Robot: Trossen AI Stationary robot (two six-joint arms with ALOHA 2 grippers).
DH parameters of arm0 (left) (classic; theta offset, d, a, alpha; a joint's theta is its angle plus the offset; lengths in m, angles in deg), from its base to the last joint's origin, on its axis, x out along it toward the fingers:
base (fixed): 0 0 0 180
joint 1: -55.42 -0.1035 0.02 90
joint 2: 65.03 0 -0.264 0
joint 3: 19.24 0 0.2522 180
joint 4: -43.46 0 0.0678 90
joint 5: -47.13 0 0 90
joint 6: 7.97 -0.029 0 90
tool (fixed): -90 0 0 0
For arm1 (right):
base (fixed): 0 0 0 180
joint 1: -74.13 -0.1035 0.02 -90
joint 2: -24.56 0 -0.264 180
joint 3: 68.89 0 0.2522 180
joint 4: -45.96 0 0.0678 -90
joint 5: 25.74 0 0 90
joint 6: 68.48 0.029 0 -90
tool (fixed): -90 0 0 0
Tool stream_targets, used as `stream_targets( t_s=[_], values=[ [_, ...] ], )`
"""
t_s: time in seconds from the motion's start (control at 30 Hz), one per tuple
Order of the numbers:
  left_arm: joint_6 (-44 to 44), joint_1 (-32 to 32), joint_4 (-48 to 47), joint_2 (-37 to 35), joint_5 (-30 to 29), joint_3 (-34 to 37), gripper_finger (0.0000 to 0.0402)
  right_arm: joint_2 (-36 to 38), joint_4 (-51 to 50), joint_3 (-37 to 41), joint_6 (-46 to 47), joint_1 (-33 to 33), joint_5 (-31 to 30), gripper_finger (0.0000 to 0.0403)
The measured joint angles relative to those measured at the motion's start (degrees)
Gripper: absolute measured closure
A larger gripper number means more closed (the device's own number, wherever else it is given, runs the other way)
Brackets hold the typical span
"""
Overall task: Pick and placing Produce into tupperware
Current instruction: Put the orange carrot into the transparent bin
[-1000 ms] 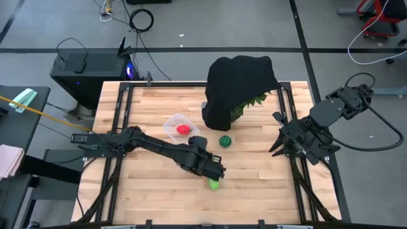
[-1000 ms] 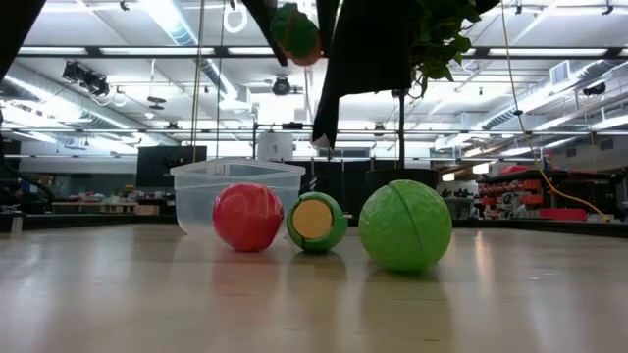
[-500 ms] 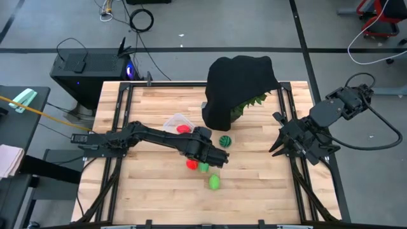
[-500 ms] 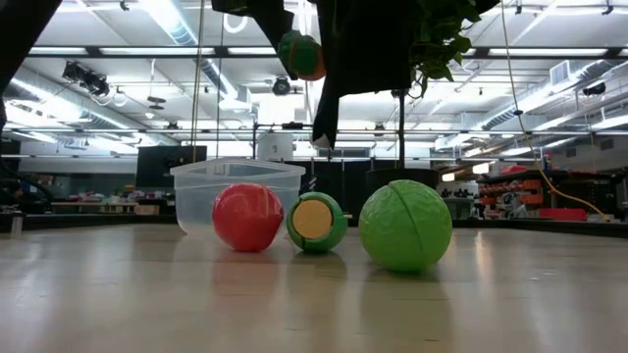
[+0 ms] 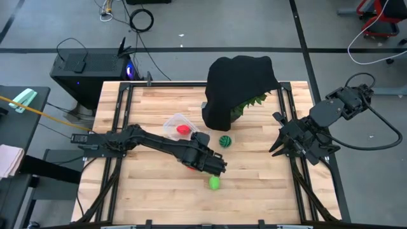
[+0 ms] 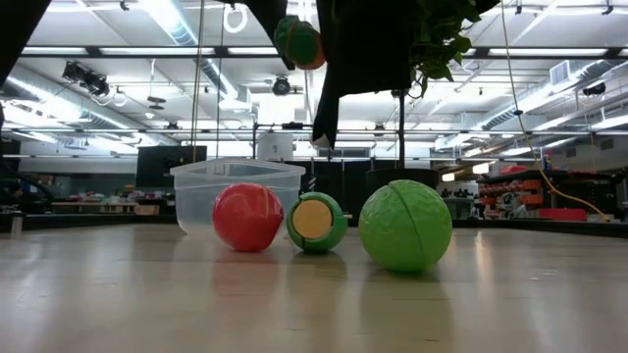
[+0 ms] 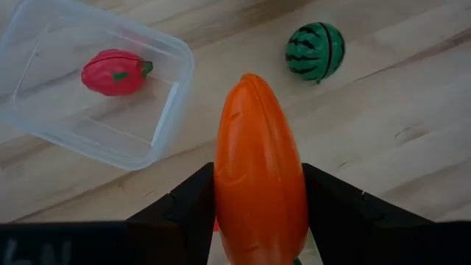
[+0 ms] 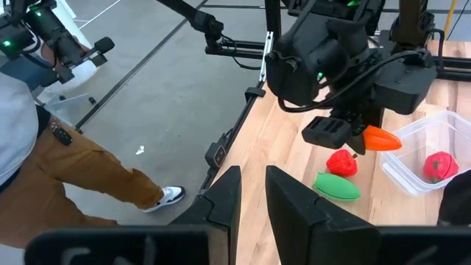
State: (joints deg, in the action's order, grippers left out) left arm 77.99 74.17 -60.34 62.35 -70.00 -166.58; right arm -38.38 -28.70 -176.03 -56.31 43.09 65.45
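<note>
My left gripper (image 5: 216,164) hangs above the middle of the table, shut on an orange toy (image 7: 257,169) with a green end. The clear tupperware (image 5: 173,122) stands left of the black cloth, with a red toy (image 5: 184,130) lying in it. On the wood rest a dark-green striped ball (image 5: 224,141), a light green toy (image 5: 214,183), and a second red toy (image 8: 342,163) mostly under my left arm. My right gripper (image 5: 278,141) waits over the table's right edge, its fingers a narrow gap apart around nothing. My left gripper pinches the orange toy between its two fingers, one finger (image 7: 193,210) on each long side (image 7: 228,213). The fingers slant down from the table's left and lie across the toy. Its pointed end (image 7: 250,85) sticks out past them. The toy is lifted clear of the table.
A black cloth (image 5: 238,86) over spiky green leaves (image 5: 254,102) stands at the far middle, right of the tupperware. Bare wood lies along the near edge and between the striped ball and my right arm. A person (image 8: 44,125) stands beyond the table in the right wrist view.
My left gripper, still shut on the orange toy, has swung a little toward the table's far edge and come back to about where it was.
</note>
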Motion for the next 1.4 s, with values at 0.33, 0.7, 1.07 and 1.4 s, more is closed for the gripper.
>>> stream_targets(
  t_s=[0.33, 0.7, 1.07, 1.4],
  values=[
    [-0.68, -0.11, 0.03, -6.6, -7.29, -0.02, 0.0214, 0.0, 0.0, 0.0, -0.12, 0.0, 0.0, 0.0332],
    [6.35, 0.28, 0.15, -16.64, -7.56, 15.82, 0.0211, 0.0, 0.02, 0.02, 0.26, 0.01, 0.0, 0.0332],
    [9.05, 0.09, 20.03, -31.95, -7.42, 42.77, 0.0211, -0.02, 0.14, 0.02, -0.67, 0.04, -0.94, 0.0332],
    [-6.6, -9.44, 30.81, -35.13, 1.84, 53.09, 0.0213, -0.02, 1.42, 0.02, 0.73, 0.03, -1.18, 0.0332]
  ],
)
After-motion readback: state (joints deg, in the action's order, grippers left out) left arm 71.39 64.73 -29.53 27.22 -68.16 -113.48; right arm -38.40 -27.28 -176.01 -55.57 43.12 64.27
